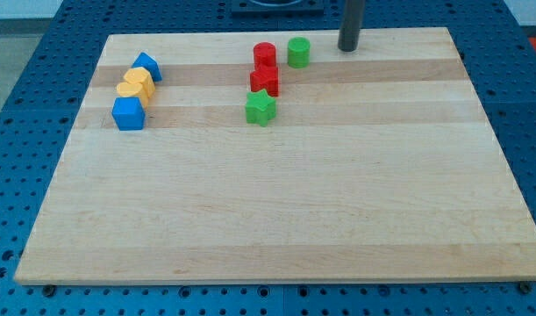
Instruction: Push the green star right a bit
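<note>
The green star [260, 108] lies on the wooden board [276, 202] at the upper middle. A red star-like block [265, 80] sits just above it, almost touching, and a red cylinder [265, 55] stands above that. A green cylinder [298, 52] stands to the right of the red cylinder. My tip [348, 48] is near the board's top edge, to the right of the green cylinder and well up and right of the green star, touching no block.
At the upper left sits a cluster: a blue block [146, 66], two yellow blocks [135, 84] and a blue cube-like block [128, 113]. Blue pegboard [22, 105] surrounds the board.
</note>
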You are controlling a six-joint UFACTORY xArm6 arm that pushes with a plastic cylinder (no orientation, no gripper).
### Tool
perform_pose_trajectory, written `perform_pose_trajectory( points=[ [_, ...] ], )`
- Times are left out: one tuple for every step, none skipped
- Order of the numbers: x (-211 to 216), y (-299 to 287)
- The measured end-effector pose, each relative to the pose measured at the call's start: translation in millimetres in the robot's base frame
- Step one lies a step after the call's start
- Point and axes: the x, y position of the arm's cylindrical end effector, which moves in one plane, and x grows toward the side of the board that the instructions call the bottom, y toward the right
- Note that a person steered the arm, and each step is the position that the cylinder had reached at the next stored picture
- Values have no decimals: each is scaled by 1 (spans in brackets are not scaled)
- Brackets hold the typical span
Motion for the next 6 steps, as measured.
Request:
perform_pose_trajectory(
  points=[
    [-39, -8],
    [-6, -54],
    [37, -55],
    [45, -63],
    [26, -83],
    [35, -107]
  ],
)
